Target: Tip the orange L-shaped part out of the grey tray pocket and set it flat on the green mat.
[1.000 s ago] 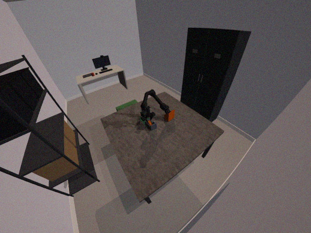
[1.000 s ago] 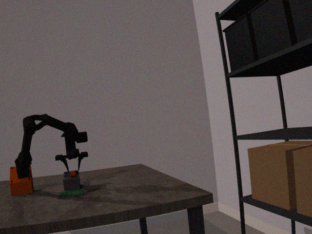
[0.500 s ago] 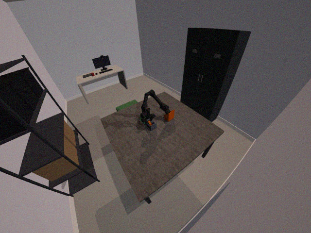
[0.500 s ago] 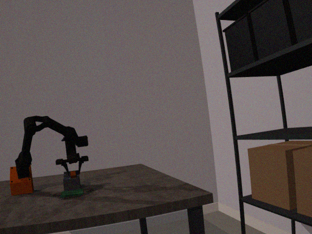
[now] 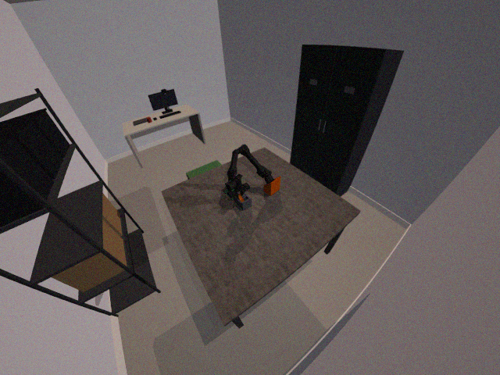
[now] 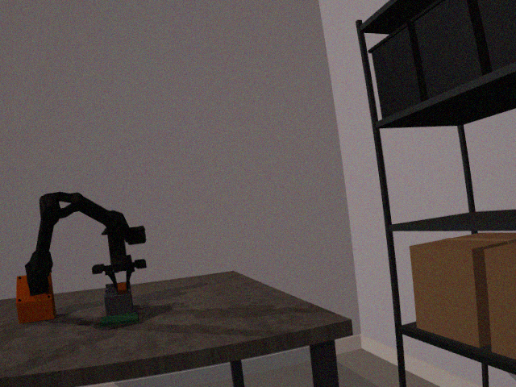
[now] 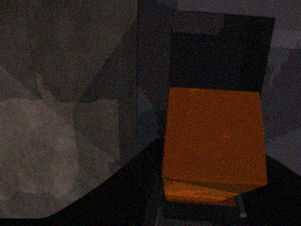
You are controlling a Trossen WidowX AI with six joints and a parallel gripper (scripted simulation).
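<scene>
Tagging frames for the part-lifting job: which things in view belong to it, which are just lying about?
In the job:
- orange part
- grey tray
- green mat
- tool

Lying about:
- monitor
- keyboard
- cardboard box
- black cabinet
- shelf rack

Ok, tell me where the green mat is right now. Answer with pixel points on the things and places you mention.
In the exterior view, the green mat (image 6: pixel 119 319) lies on the table (image 6: pixel 233 333) at the foot of the grey tray (image 6: pixel 118 303), on the camera's side, to the right of the arm's orange base (image 6: pixel 35 310).

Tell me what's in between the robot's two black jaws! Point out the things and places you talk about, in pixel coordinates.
The raised end of the orange part (image 5: pixel 241 198) (image 6: pixel 121 286) (image 7: pixel 213 137). The wrist view shows it best. I can't tell whether the jaws are squeezing it.
</scene>
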